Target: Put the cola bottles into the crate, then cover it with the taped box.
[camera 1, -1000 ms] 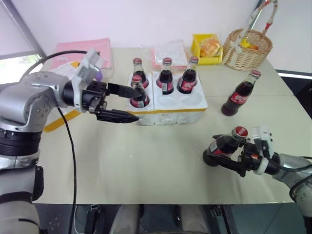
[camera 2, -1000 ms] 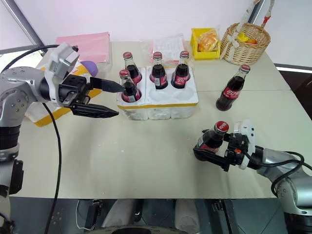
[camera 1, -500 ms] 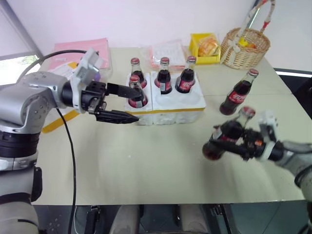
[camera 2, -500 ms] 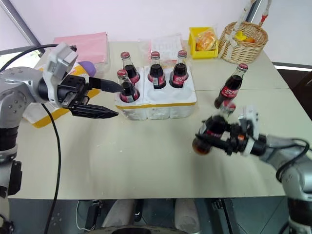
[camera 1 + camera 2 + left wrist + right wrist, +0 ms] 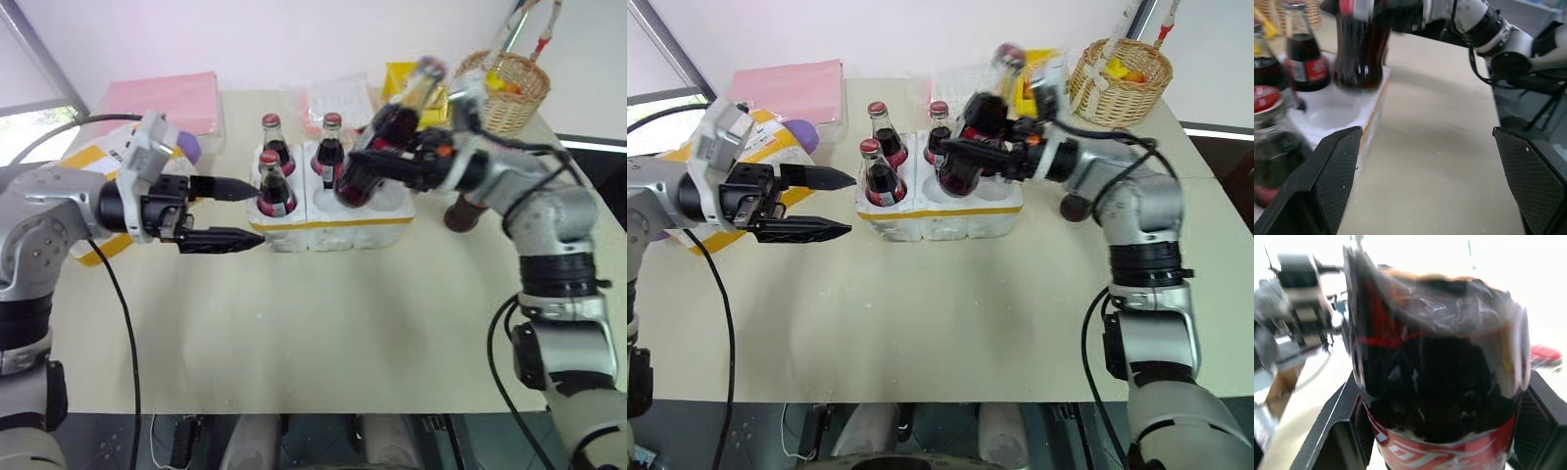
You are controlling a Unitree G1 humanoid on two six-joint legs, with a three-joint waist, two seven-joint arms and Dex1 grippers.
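The crate [image 5: 343, 223], a white foam block with a yellow band, stands mid-table. Three cola bottles [image 5: 275, 188] show upright in its wells. My right gripper [image 5: 384, 164] is shut on another cola bottle [image 5: 394, 122], held tilted in the air over the crate's right wells, cap toward the basket. One more cola bottle [image 5: 1075, 207] stands on the table behind my right arm, mostly hidden. My left gripper [image 5: 258, 212] is open, level, just left of the crate's front-left bottle and apart from it. The taped box [image 5: 774, 147] lies at the far left behind my left arm.
A wicker basket [image 5: 511, 93] and a yellow tray [image 5: 404, 86] sit at the back right. A pink folder [image 5: 162, 98] and a clear bag of papers [image 5: 338, 98] lie at the back. Bare tabletop [image 5: 323, 313] stretches in front of the crate.
My right gripper closed on the bottle at the table's front right, lifted it and swung it up and left over the crate. My left gripper drew back slightly from the crate.
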